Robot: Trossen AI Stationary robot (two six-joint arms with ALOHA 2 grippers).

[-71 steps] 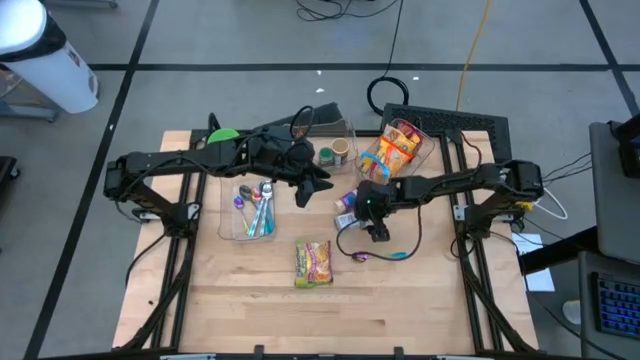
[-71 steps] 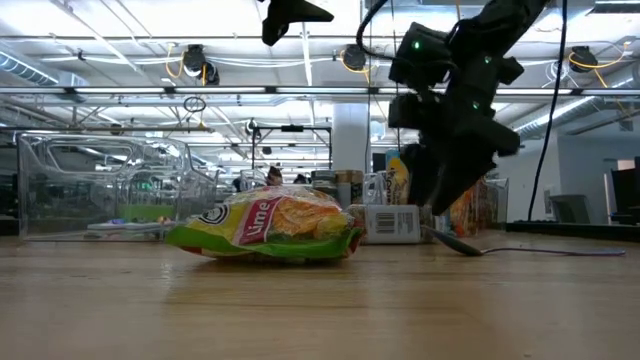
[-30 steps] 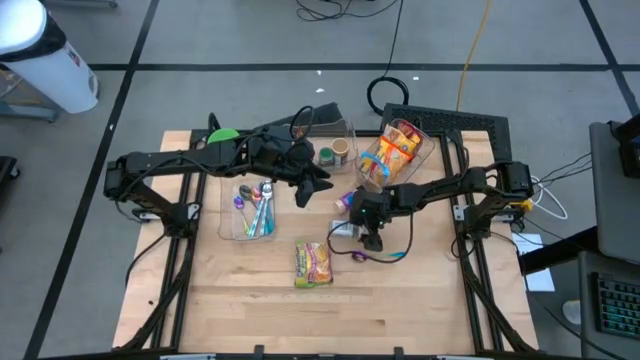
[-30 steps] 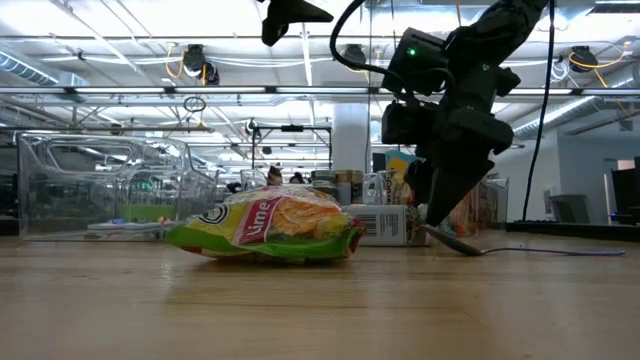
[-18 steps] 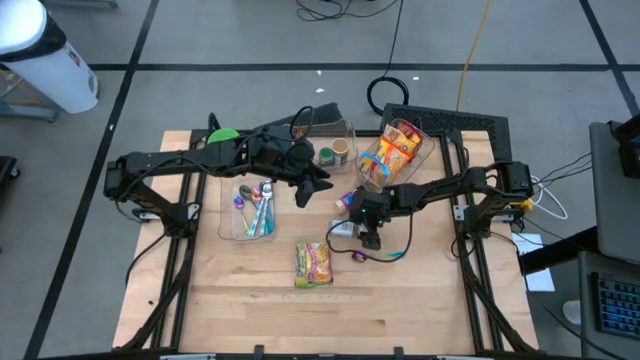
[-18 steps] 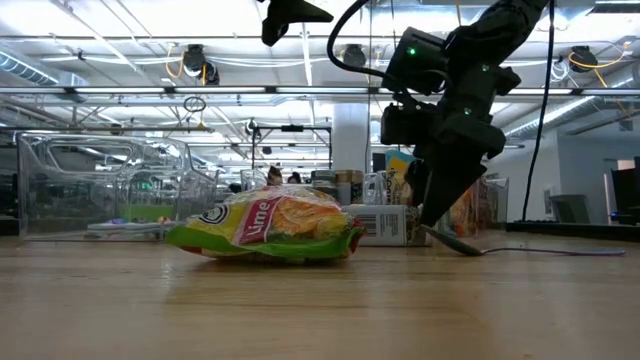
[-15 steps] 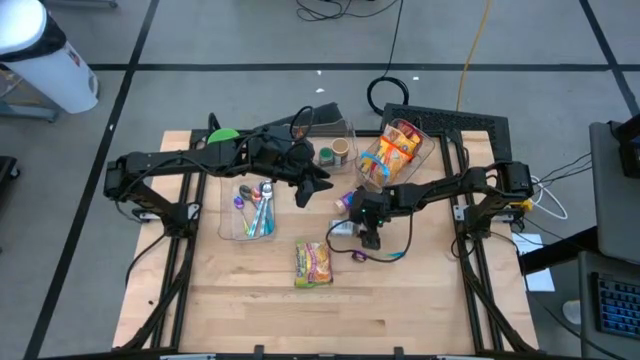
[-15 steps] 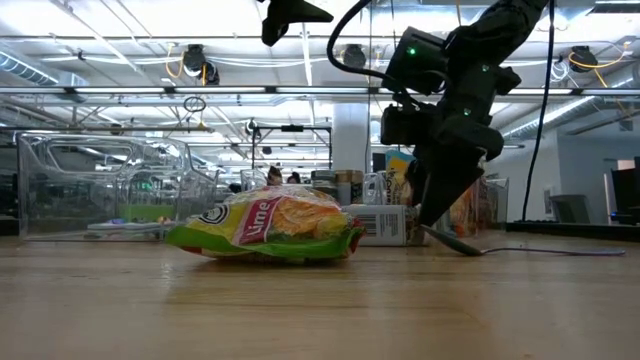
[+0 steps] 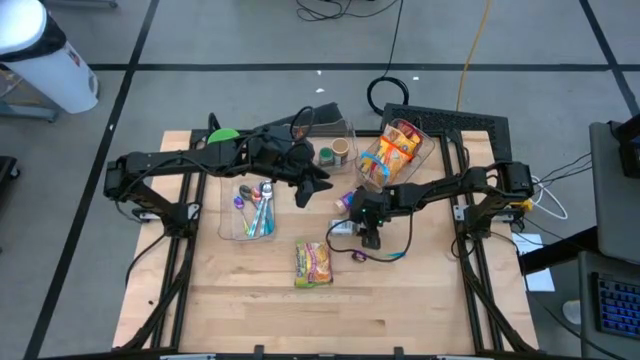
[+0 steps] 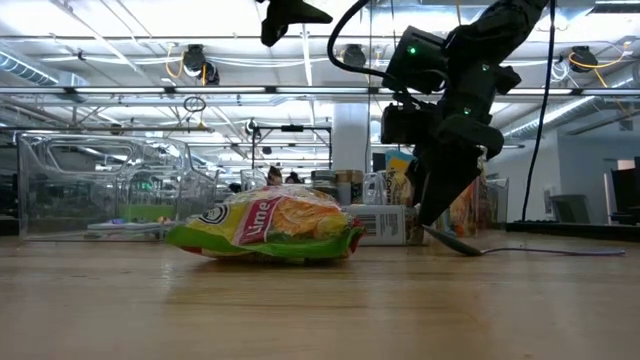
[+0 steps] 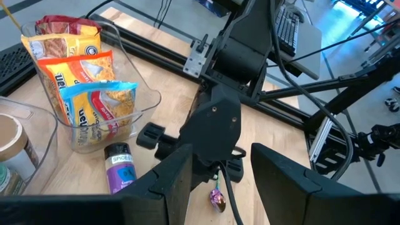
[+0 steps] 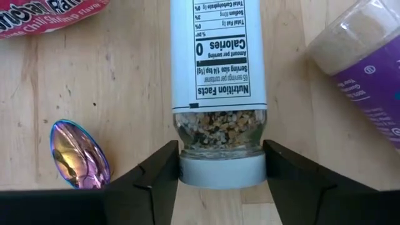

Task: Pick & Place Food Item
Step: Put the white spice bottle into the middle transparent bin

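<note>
A spice jar with a white label point(image 12: 219, 50) lies on its side on the wooden table point(image 9: 420, 300); it also shows in the high view point(image 9: 343, 228) and the low view point(image 10: 385, 224). My right gripper point(image 12: 222, 181) is down at the jar's white cap, shut on it. My left gripper point(image 11: 219, 187) is open and empty, held high above the table's middle point(image 9: 318, 186). A green and yellow lime snack bag point(image 9: 313, 263) lies flat toward the table's near side. My right gripper pinches the jar's white cap point(image 12: 220, 170) between its two fingers, one on each side. The fingers point(image 12: 156, 181) come from above, pointing down, and lie across the jar. The jar lies on its side on the table.
A purple spice jar point(image 12: 369, 75) and an iridescent spoon point(image 12: 78, 156) lie close beside the held jar. A clear bin of snack bags point(image 9: 395, 150) stands at the far right. A clear bin of utensils point(image 9: 252, 208) stands at the left, with another bin and a cup point(image 9: 340, 152) behind.
</note>
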